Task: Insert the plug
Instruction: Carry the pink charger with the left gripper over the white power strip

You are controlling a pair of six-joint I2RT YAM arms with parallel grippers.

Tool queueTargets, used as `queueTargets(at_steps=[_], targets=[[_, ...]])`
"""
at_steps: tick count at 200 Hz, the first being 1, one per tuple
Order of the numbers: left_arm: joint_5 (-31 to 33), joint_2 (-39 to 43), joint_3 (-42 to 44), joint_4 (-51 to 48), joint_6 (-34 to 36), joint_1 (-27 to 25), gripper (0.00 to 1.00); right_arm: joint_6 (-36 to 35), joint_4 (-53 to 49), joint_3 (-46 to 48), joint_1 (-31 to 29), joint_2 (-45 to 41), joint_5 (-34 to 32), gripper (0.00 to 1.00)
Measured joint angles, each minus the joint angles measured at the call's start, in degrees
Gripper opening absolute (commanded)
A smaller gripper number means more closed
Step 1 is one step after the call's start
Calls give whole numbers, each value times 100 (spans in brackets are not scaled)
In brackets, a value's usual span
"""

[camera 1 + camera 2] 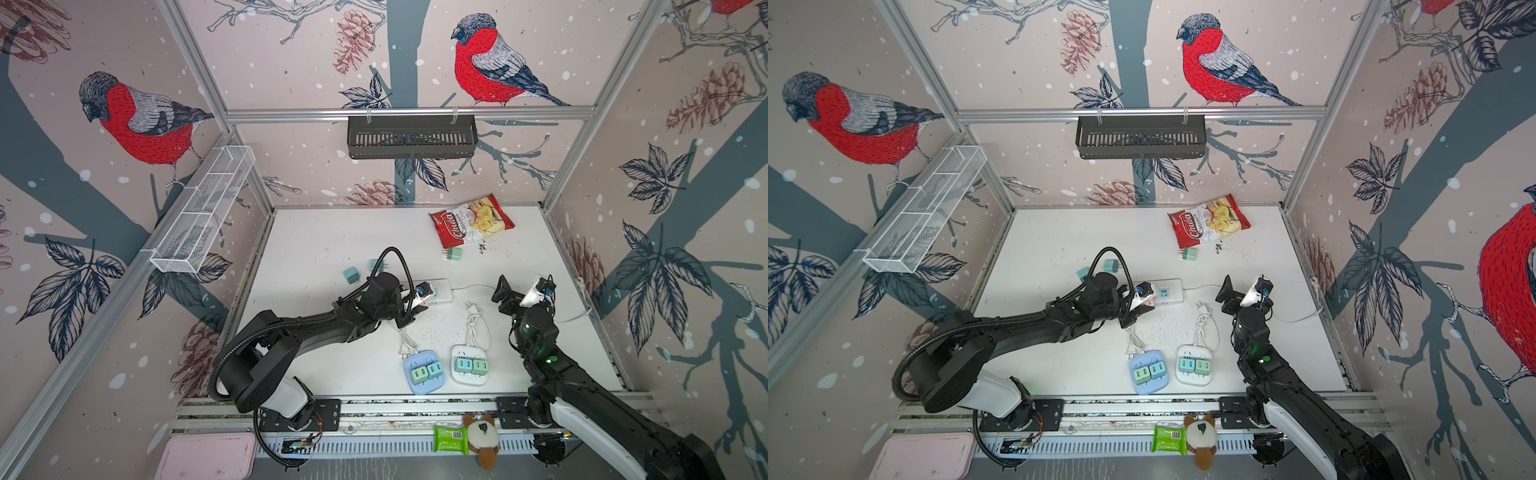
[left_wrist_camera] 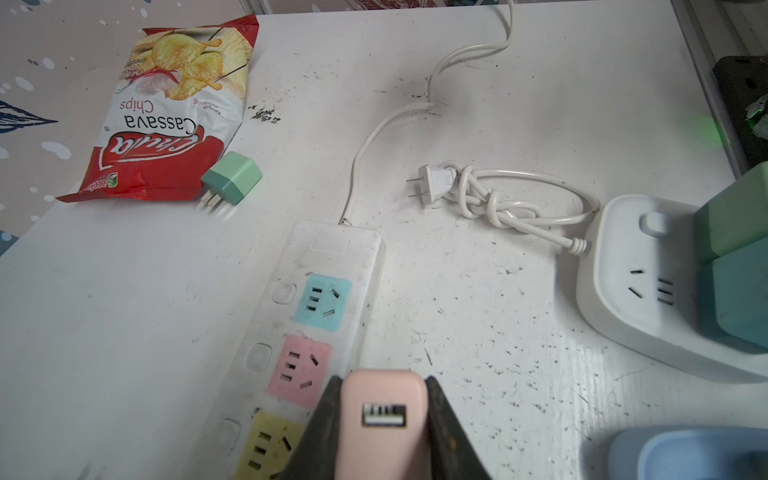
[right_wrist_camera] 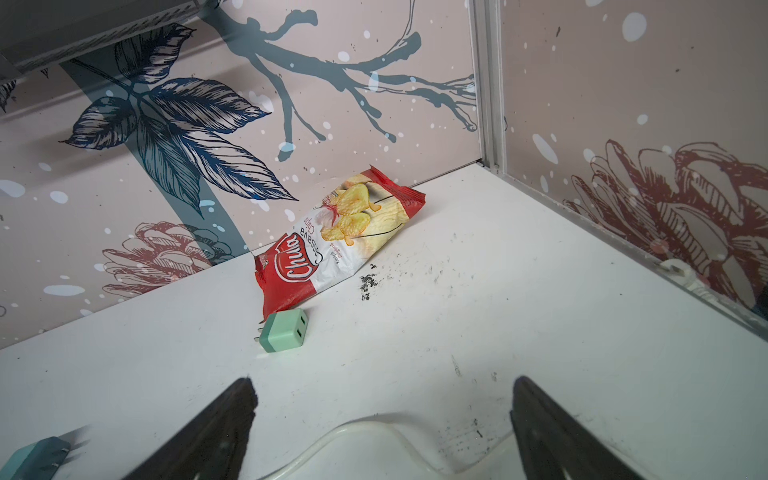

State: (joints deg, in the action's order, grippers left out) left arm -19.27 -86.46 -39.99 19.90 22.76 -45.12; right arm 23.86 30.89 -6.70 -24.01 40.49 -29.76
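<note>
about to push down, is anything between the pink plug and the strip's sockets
Nothing visible. The left gripper holds the pink plug by the strip; its blue socket and pink socket lie empty and uncovered.

Three power strips (image 1: 441, 288) (image 1: 415, 390) (image 1: 466, 352), eight plug adapters (image 1: 455, 253) (image 1: 351, 274) (image 1: 376, 265) (image 1: 417, 374) (image 1: 435, 369) (image 1: 462, 365) (image 1: 480, 365) (image 2: 382, 399)

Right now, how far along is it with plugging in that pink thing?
Done: the left gripper is shut on the pink plug. In hand: it holds the plug over the strip, beside the pink socket; the prongs are hidden, but it does not look seated. To do: line it up with a socket and push it in. The right gripper is open and empty.
</note>
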Motion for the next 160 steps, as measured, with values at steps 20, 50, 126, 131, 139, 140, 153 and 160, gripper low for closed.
queueTargets(at_steps=[20,50,126,131,139,140,153,160], targets=[[-22,-114,-85,-17,39,0,0,17,2,-2,90,42,144,95],[-39,-308,-238,-129,149,0,0,37,-2,-2,136,59,293,95],[-70,-922,-1045,-199,321,216,0,42,0,-4,234,111,531,95],[-81,-968,-1102,-203,341,219,0,42,0,-4,238,111,533,95],[-122,-1056,-1207,-221,387,236,0,42,0,-4,247,118,538,95],[-129,-1071,-1224,-223,398,236,0,42,0,-4,249,118,538,95],[-160,-1200,-1377,-260,439,249,0,42,2,-4,271,144,553,94],[-164,-1266,-1447,-260,459,256,0,42,2,-4,273,160,557,94]])
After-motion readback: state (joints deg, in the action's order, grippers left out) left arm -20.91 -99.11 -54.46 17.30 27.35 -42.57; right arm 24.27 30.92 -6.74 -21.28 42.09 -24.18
